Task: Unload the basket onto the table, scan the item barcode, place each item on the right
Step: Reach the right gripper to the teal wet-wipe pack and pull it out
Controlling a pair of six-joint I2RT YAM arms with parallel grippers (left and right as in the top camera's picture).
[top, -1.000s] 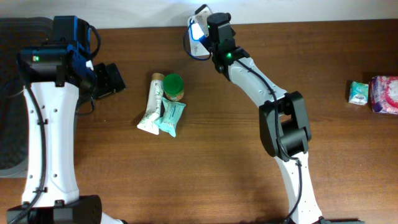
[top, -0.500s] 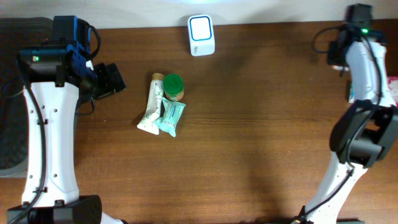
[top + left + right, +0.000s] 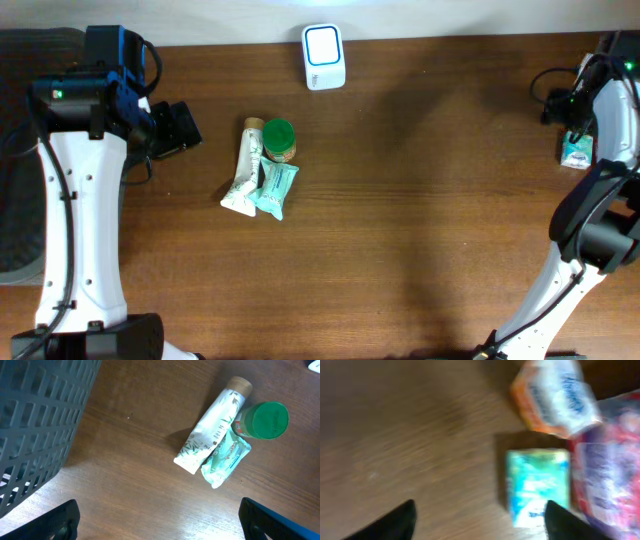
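From above, the scanner point(image 3: 324, 57) stands at the far edge of the table point(image 3: 420, 250). A tube point(image 3: 243, 168), a green-lidded jar point(image 3: 279, 140) and a teal pouch point(image 3: 273, 190) lie touching one another in a small heap left of the middle. The left gripper point(image 3: 188, 128) hovers near this heap. The right gripper point(image 3: 572, 118) is at the far right edge, over a teal packet point(image 3: 573, 152).

In the left wrist view the two fingers are spread wide with nothing between them. The heap is ahead of them and a grey basket point(image 3: 40, 425) is at the side.

The right wrist view is blurred. The fingertips stand apart, and the teal packet lies on the wood below them, beside an orange-white packet point(image 3: 555, 397) and a purple-red pack point(image 3: 615, 460). It seems that nothing is pinched, but the blur does not let me be sure.

I judge the step to be leaving this packet here and going for the next item. To do it well, the right arm should rise straight up before it swings, so a finger does not drag the packet. From the heap, the pouch on top looks the easiest to take. Its barcode side should face the scanner window.
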